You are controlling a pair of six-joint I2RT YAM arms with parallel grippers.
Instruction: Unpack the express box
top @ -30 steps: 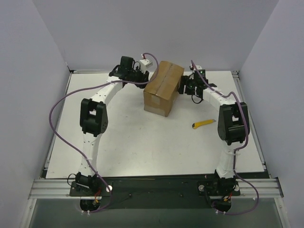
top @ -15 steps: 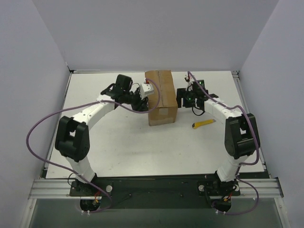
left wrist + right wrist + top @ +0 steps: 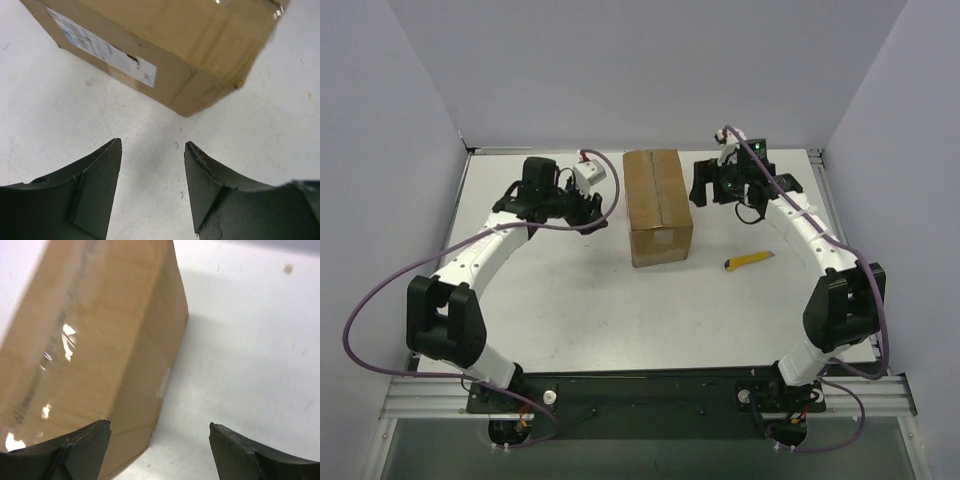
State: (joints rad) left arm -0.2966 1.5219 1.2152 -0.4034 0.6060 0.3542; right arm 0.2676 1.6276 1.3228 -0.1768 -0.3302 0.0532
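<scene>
The express box (image 3: 658, 205), a closed brown carton with a tape seam along its top, stands square on the white table at centre back. In the left wrist view the box (image 3: 200, 45) shows a white printed label (image 3: 102, 50) on its side. My left gripper (image 3: 597, 211) is open and empty, a short way left of the box, with its fingers (image 3: 95, 180) above bare table. My right gripper (image 3: 699, 190) is open and empty, just right of the box's far end. In the right wrist view the box (image 3: 95, 350) fills the left, with the gripper (image 3: 159, 432) beside its corner.
A small yellow utility knife (image 3: 748, 261) lies on the table right of the box's near end. Grey walls enclose the table on three sides. The arm bases stand on a metal rail (image 3: 640, 390) at the near edge.
The box was turned from skewed to square with the table. Both grippers, which were against its sides half a second ago, have drawn back; the left arm swung left.
</scene>
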